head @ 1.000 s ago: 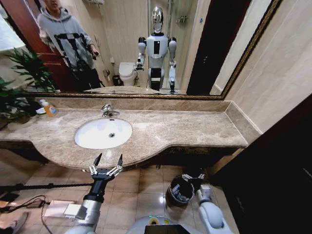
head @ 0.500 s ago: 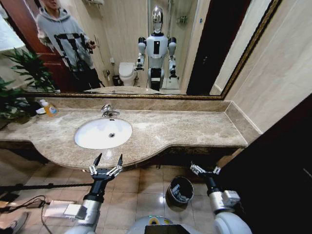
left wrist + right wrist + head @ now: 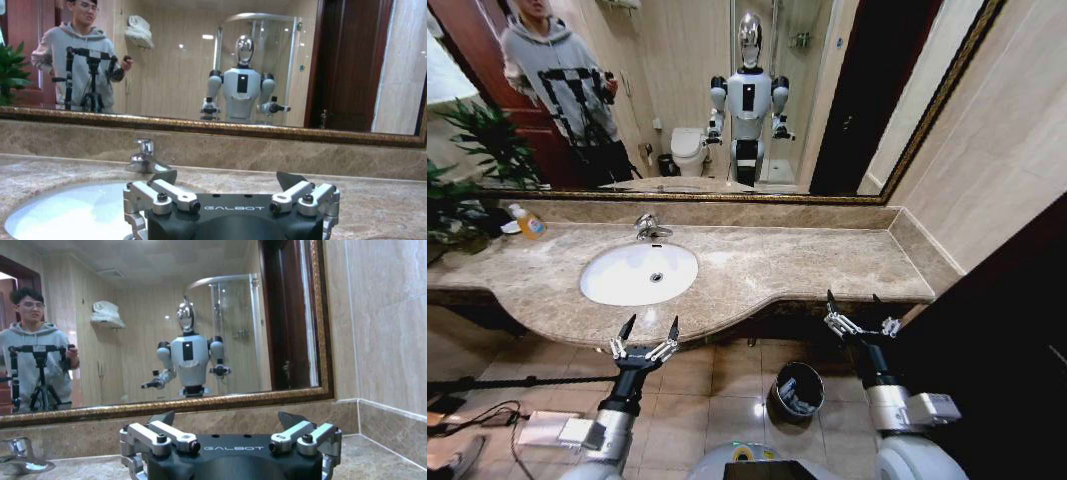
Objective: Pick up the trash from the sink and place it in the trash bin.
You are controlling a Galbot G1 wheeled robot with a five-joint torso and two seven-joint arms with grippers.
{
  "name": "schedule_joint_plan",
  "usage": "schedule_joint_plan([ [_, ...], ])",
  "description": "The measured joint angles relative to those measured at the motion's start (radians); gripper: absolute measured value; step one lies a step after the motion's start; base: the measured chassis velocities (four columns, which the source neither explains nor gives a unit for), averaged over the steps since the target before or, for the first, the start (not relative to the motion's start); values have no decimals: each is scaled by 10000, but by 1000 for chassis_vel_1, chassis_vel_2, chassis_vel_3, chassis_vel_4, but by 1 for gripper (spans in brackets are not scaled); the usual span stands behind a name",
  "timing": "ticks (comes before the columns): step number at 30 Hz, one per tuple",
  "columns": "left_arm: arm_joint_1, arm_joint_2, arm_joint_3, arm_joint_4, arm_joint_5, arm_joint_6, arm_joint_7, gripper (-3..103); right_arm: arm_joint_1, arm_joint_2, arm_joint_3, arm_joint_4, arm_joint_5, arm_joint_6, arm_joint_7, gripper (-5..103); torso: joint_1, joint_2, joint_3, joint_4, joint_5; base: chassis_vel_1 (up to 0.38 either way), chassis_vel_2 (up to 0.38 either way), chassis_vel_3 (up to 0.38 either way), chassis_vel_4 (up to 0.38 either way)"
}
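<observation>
Right gripper [image 3: 863, 322] has risen from over the bin [image 3: 798, 390] to counter-edge height, fingers spread wide, empty. Left gripper [image 3: 644, 343] unchanged, also wide and empty, poised at the counter edge just before the sink [image 3: 639, 273]. Basin looks bare; pale items lie inside the bin on the floor. Judgement: last drop made, task apparently at or near completion.
</observation>
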Motion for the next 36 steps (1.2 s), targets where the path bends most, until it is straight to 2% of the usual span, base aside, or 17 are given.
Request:
schedule_joint_plan([
  [36,0,0,0,0,0,0,0,100,58,-2,23,-171,-10,38,-84,100,0,0,0,0,-1,0,0,0,0],
])
